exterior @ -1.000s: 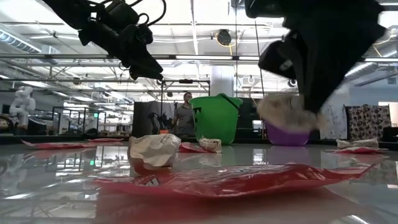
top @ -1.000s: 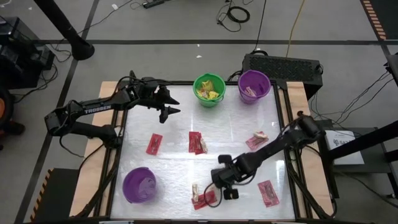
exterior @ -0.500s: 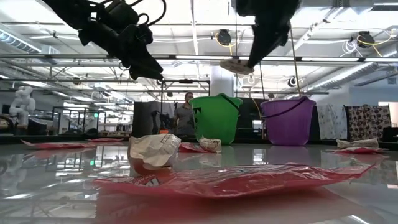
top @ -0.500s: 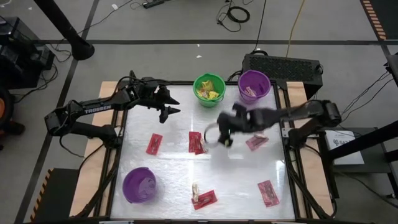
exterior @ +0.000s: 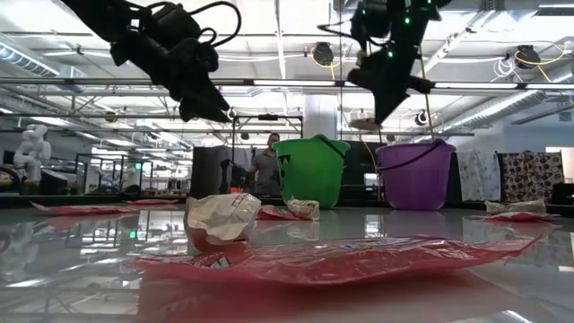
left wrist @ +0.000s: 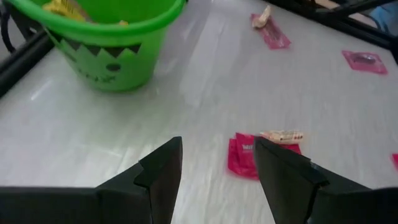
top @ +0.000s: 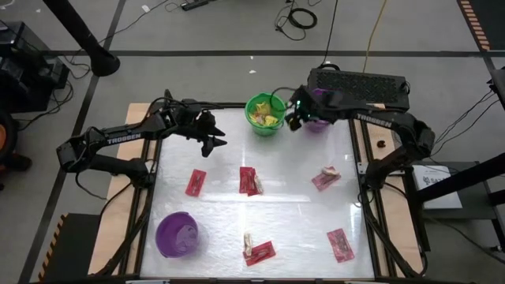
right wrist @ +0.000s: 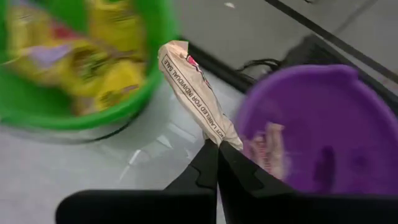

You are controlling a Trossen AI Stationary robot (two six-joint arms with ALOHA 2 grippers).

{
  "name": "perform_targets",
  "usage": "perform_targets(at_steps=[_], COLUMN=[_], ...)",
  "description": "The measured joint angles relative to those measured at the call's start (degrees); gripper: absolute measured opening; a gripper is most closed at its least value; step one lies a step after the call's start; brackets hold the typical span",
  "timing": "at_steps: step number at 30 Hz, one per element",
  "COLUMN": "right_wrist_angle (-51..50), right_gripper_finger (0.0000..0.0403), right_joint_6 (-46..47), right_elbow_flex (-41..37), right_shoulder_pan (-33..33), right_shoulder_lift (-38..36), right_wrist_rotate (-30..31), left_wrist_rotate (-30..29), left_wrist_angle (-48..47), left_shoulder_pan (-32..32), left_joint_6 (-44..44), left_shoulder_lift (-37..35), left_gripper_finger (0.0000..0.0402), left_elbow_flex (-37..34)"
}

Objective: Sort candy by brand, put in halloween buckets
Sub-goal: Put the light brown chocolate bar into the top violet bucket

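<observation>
- The right pincer (right wrist: 214,149) is clamped on a crinkled tan candy wrapper (right wrist: 198,87), holding it in the air between the green bucket (top: 265,115) and the far purple bucket (right wrist: 311,124).
- The left pincer (top: 213,140) hangs with its fingers apart, gripping nothing, above the glossy white table (top: 292,209).
- Flat red packets (top: 195,182) lie scattered on the table.
- A second round purple bucket (top: 176,234) stands at the near left corner.
- Yellow packets (top: 267,115) fill the green bucket.

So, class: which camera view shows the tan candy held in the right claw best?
The right wrist view: the tan candy is in mid-frame, pinched by the shut right claw between the green bucket and purple bucket. The low view shows only a pale scrap under the claw. In the high and left wrist views it cannot be made out.
</observation>
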Motion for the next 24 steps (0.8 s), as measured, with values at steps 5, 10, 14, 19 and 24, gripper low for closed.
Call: perform_targets(at_steps=[5,10,14,19,24], right_wrist_angle=[-3.54,-8.52,-10.07,-9.83,-10.12], right_gripper_finger=[0.0000,0.0000,0.0000,0.0000,0.0008], right_joint_6=[-0.01,1.58,-0.57,-2.47,-3.96], right_elbow_flex=[0.00,0.00,0.00,0.00,0.00], right_shoulder_pan=[-6.71,-10.90,-11.77,-11.77,-11.75], right_shoulder_lift=[0.59,0.57,0.57,0.55,0.55], right_wrist_rotate=[0.00,-0.10,-0.30,-0.28,-0.17], left_wrist_rotate=[-0.80,-1.79,-4.94,-7.32,-8.02], left_wrist_angle=[-1.52,-1.30,-0.96,0.19,2.96], left_shoulder_pan=[0.00,0.00,0.00,0.00,0.00], left_joint_6=[-2.96,-6.64,-8.93,-10.13,-12.04], left_shoulder_lift=[0.00,0.00,0.00,0.00,0.00], left_gripper_finger=[0.0203,0.0203,0.0203,0.0203,0.0203], left_elbow_flex=[0.00,0.00,0.00,0.00,0.00])
